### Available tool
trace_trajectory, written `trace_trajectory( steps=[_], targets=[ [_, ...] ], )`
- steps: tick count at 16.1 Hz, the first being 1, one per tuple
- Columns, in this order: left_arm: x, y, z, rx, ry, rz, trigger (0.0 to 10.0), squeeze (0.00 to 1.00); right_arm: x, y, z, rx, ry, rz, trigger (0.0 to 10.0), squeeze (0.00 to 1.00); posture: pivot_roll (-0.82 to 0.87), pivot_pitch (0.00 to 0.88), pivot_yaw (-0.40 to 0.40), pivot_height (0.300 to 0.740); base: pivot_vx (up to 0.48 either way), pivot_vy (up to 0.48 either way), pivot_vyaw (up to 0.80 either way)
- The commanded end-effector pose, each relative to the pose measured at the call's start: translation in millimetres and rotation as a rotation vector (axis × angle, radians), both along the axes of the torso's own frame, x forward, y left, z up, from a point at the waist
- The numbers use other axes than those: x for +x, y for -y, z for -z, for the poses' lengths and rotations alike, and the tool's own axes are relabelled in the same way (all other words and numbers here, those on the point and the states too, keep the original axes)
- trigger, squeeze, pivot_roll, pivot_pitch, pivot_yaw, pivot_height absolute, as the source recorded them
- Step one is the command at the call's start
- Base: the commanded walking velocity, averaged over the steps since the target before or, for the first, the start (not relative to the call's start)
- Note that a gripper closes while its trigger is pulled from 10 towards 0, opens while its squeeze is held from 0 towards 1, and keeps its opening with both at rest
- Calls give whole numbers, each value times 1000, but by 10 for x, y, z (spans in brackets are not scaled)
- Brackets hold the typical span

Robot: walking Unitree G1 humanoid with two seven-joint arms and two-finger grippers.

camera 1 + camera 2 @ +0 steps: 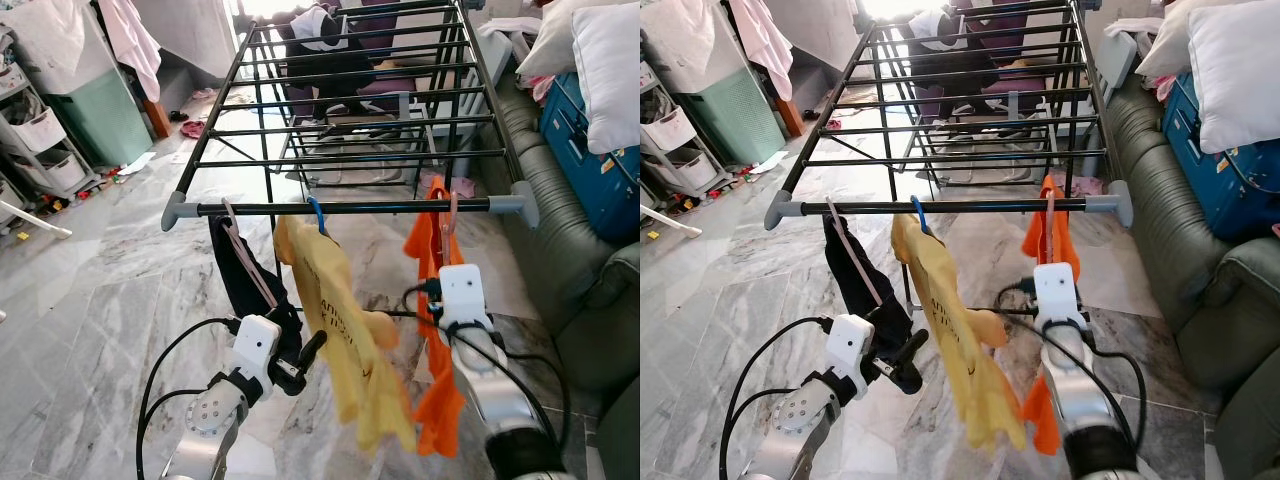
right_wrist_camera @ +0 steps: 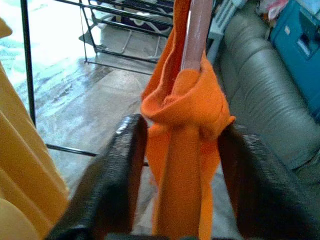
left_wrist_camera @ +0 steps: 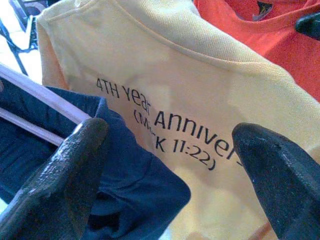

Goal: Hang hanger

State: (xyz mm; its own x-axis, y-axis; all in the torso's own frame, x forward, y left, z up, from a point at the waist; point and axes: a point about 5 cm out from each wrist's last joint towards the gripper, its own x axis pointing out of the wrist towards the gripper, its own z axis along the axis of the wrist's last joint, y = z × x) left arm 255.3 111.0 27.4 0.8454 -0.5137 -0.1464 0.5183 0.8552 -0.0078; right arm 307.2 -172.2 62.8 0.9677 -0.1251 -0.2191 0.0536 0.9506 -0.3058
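Note:
A black drying rack (image 1: 380, 208) stands before me, with three hangers on its front rail. A pink hanger (image 1: 243, 258) on the left carries a navy garment (image 1: 240, 285). In the middle, a blue hook (image 1: 316, 213) holds a yellow shirt (image 1: 340, 320) printed with black text (image 3: 165, 127). On the right hangs an orange shirt (image 1: 425, 250), its pink hanger (image 2: 195, 35) hooked over the rail. My right gripper (image 2: 183, 125) is shut on the bunched orange cloth just below that hanger. My left gripper (image 3: 167, 131) is open, low between the navy garment and the yellow shirt.
A dark green sofa (image 1: 560, 230) runs along the right, with a blue box (image 1: 590, 160) and white pillows (image 1: 600, 50) on it. A green bin (image 1: 100, 110) and basket shelves (image 1: 40, 140) stand at the left. A chair with clothes (image 1: 330, 50) sits beyond the rack.

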Motion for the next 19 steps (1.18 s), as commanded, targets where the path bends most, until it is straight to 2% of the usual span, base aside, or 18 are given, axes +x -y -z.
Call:
trace_trajectory(
  steps=[1,3,7,8,9,10,14,18,19],
  targets=[
    [15,-105,19,46,-7,-56,10000,0,-70,-15,60,-57,17,-29,10000,1000,-164,0,127,740,0,0,0],
    [-3,-185,76,98,-33,-115,10000,0,-168,33,130,-41,9,-7,10000,1000,-163,0,130,740,0,0,0],
    [-5,-257,180,79,-95,-168,10000,0,-338,-32,176,19,23,-8,10000,1000,-165,0,127,740,0,0,0],
    [5,-257,205,77,-112,-162,10000,0,-357,-60,191,20,24,-21,10000,914,-165,0,125,740,0,0,0],
    [10,-260,216,77,-118,-166,10000,0,-363,-69,197,20,24,-23,10000,361,-164,0,125,740,0,0,0],
    [13,-265,231,79,-123,-173,10000,0,-366,-73,192,19,26,-26,10000,0,-164,0,123,740,0,244,0],
    [11,-266,278,87,-133,-178,10000,0,-357,-57,182,10,23,-29,10000,0,-158,0,118,740,0,294,0],
    [-9,-260,336,92,-149,-177,10000,0,-339,-75,198,11,16,-34,10000,0,-145,0,114,740,0,0,0],
    [-15,-262,356,96,-157,-178,10000,0,-334,-86,203,11,12,-37,10000,0,-144,0,113,740,0,480,0]
  ],
)
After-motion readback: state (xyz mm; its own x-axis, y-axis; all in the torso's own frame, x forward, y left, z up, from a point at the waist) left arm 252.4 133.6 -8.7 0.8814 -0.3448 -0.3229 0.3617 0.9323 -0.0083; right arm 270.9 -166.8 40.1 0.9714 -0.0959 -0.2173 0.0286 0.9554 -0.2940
